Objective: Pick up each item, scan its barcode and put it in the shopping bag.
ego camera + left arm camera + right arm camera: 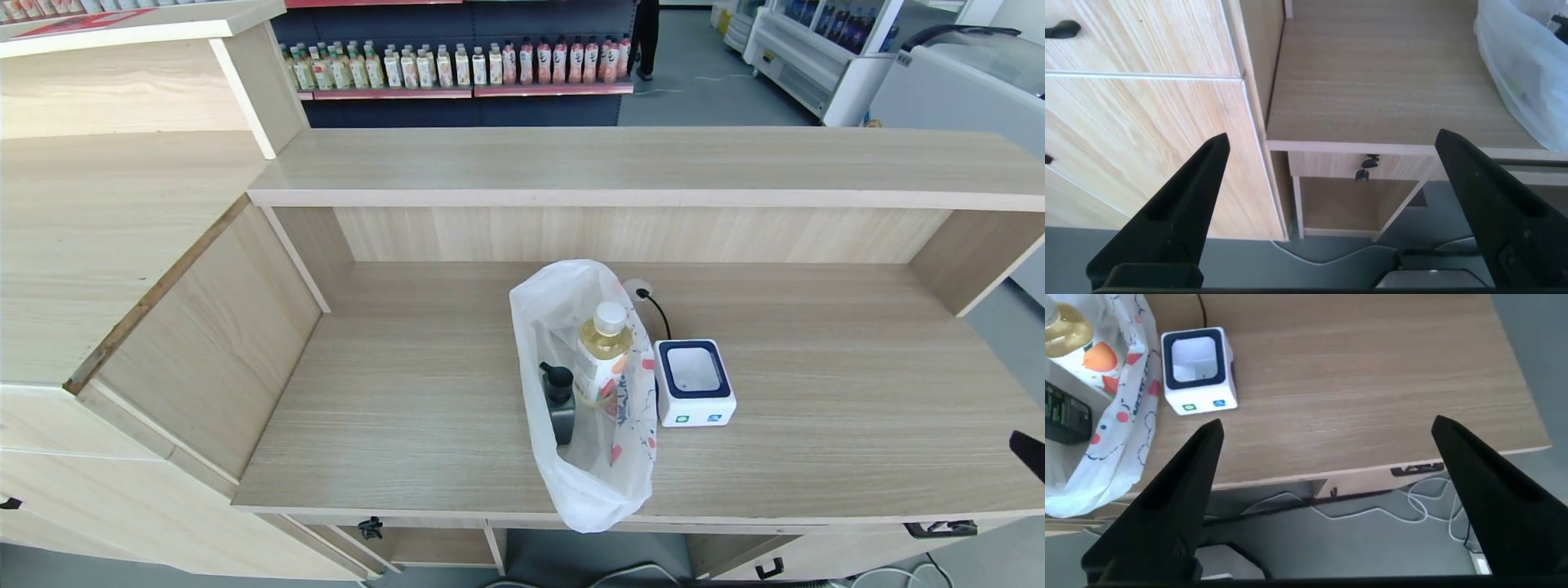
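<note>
A white shopping bag (584, 465) stands open in the middle of the wooden counter (816, 425). Inside it are a tea bottle (606, 347) with a white cap and a dark pump bottle (559, 404). Just right of the bag sits the white barcode scanner (694, 382). My left gripper (1333, 143) hangs open and empty off the counter's front left corner, with the bag (1527, 73) far off. My right gripper (1327, 429) is open and empty above the counter's front edge, right of the scanner (1198, 369) and the bag (1114, 441).
A black cable (660, 314) runs from the scanner to a hole in the counter. A raised ledge (653, 163) borders the back and a wooden side panel (204, 343) the left. Drawers with black handles (1061, 31) and a keyed lock (371, 527) sit below.
</note>
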Available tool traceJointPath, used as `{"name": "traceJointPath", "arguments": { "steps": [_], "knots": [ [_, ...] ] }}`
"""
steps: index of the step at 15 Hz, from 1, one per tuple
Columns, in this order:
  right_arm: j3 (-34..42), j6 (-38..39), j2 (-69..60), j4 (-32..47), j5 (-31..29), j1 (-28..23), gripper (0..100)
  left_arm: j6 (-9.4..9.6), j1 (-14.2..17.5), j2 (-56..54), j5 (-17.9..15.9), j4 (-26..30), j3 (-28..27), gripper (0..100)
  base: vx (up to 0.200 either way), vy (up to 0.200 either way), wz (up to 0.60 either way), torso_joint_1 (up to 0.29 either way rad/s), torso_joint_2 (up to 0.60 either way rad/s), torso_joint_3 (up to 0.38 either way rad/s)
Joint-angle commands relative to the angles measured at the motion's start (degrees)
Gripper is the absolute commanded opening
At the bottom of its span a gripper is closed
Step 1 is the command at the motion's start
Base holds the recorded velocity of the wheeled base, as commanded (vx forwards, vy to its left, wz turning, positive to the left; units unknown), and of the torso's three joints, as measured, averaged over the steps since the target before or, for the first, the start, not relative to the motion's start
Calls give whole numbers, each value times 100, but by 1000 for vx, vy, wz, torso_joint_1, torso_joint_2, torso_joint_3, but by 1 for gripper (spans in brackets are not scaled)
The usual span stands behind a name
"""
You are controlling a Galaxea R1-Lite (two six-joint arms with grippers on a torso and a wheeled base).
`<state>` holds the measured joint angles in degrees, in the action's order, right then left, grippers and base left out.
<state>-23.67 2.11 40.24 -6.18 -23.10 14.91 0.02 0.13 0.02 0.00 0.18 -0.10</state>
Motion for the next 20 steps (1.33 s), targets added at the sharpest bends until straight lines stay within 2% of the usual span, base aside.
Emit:
{"name": "traceJointPath", "arguments": {
  "steps": [1,2,4,6,9,11,13,16,20],
  "knots": [
    [-32,44,-315,-199,7,21,100,-2,4,-2,0,-1,1,100,0,0,0,0,0,0],
    [47,62,-350,-401,16,-32,100,-2,-5,-2,0,-1,1,100,0,0,0,0,0,0],
    [328,88,-465,-771,394,-366,100,-2,-5,-2,0,-1,1,100,0,0,0,0,0,0],
    [838,62,-1133,-964,1510,-770,100,-2,-5,-2,0,-1,1,100,0,0,0,0,0,0],
    [1453,-26,-1836,-946,1563,-805,100,-2,-5,-2,0,-1,1,100,0,0,0,0,0,0],
    [2148,-44,-2591,-938,1730,-990,100,-2,4,-2,0,-1,1,100,0,0,0,0,0,0],
    [2367,18,-2996,-938,1906,-1148,100,-2,-5,-2,0,-1,1,100,0,0,0,0,0,0],
    [2367,9,-3708,29,2996,-1632,100,-2,4,-2,0,-1,1,100,0,0,0,0,0,0],
    [2367,-712,-4015,372,2249,-1508,100,-2,4,-2,0,-1,1,100,0,0,0,0,0,0]
  ]
}}
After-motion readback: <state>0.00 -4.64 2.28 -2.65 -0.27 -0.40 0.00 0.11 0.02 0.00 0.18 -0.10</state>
